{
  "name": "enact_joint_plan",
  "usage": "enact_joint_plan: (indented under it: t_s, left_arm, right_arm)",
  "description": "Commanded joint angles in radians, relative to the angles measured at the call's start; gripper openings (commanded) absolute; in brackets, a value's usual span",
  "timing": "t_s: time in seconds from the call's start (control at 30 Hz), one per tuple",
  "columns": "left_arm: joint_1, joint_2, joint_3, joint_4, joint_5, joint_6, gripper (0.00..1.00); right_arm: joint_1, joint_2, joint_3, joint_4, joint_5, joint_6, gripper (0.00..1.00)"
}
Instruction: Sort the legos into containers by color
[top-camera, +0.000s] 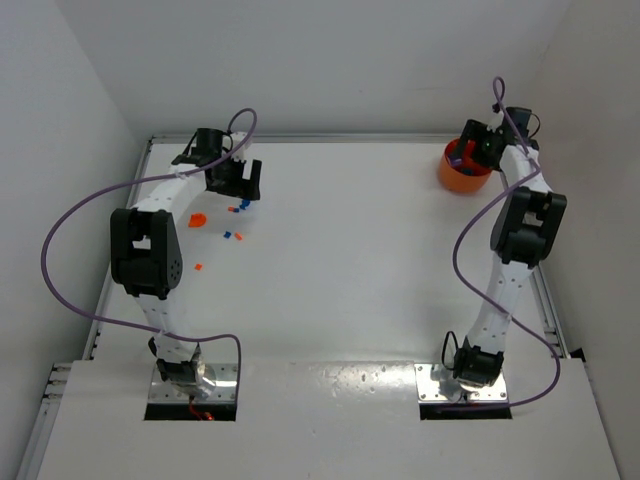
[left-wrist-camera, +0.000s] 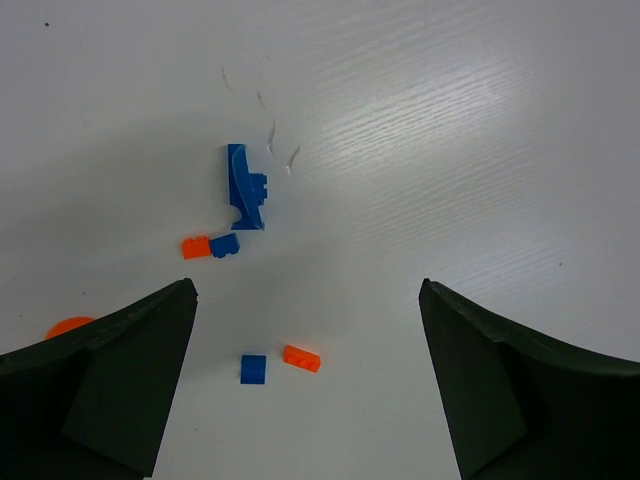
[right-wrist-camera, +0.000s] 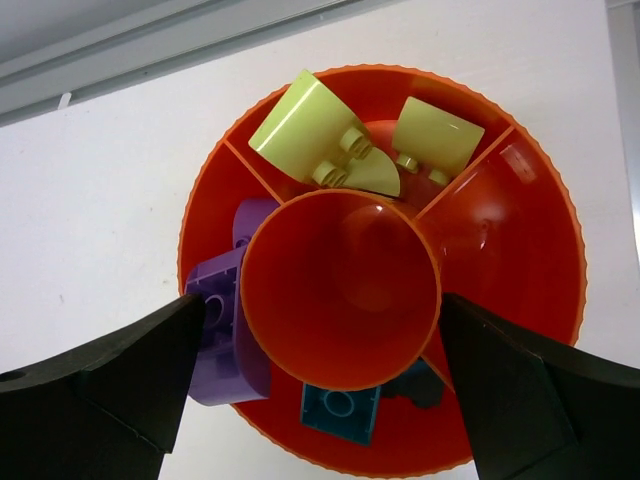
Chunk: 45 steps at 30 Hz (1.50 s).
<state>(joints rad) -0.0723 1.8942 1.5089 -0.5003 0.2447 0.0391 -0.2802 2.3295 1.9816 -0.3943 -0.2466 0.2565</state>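
Several tiny legos lie on the white table at the far left. The left wrist view shows a larger blue piece (left-wrist-camera: 245, 188), an orange brick (left-wrist-camera: 195, 246) touching a blue one (left-wrist-camera: 225, 245), and nearer, a blue brick (left-wrist-camera: 253, 369) beside an orange brick (left-wrist-camera: 301, 358). My left gripper (left-wrist-camera: 308, 290) is open and empty above them, and it also shows in the top view (top-camera: 235, 182). My right gripper (right-wrist-camera: 320, 300) is open and empty, its fingers on either side of the central cup of the orange bowl (right-wrist-camera: 520, 230). The bowl holds yellow-green (right-wrist-camera: 310, 130), purple (right-wrist-camera: 220, 330) and teal (right-wrist-camera: 342, 412) pieces. The purple-blue bowl is out of view.
In the top view the orange bowl (top-camera: 455, 178) stands at the far right corner under my right gripper (top-camera: 478, 150). Loose legos include an orange piece (top-camera: 197, 218) and a small one (top-camera: 197, 266) by the left arm. The back wall's rail (right-wrist-camera: 150, 50) runs just behind the bowl.
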Motion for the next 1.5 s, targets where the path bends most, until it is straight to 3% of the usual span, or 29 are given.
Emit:
enact_joint_plan:
  t_s: [0.0, 0.7, 0.97, 1.13, 1.37, 1.47]
  left_arm:
    - [-0.007, -0.006, 0.04, 0.011, 0.015, -0.018, 1.0]
    - [-0.007, 0.003, 0.04, 0.011, 0.051, -0.018, 1.0]
    - [-0.007, -0.02, -0.004, 0.04, 0.051, -0.008, 1.0]
    - [-0.007, -0.078, -0.053, 0.081, 0.126, 0.002, 1.0]
    - [0.065, -0.167, -0.137, 0.146, 0.174, -0.048, 1.0]
    - [0.1, -0.19, -0.159, 0.146, 0.099, -0.026, 1.0]
  right_arm:
    - [0.003, -0.087, -0.036, -0.014, -0.053, 0.036, 0.99]
    - [0.003, -0.213, -0.109, -0.13, -0.106, 0.02, 0.99]
    - [0.024, -0.256, -0.162, -0.14, -0.2, -0.037, 0.99]
    - [0.024, -0.318, -0.191, -0.14, -0.256, -0.069, 0.99]
    - [0.091, -0.438, -0.21, -0.129, -0.304, -0.172, 0.99]
    - [0.128, -0.463, -0.21, -0.147, -0.315, -0.218, 0.99]
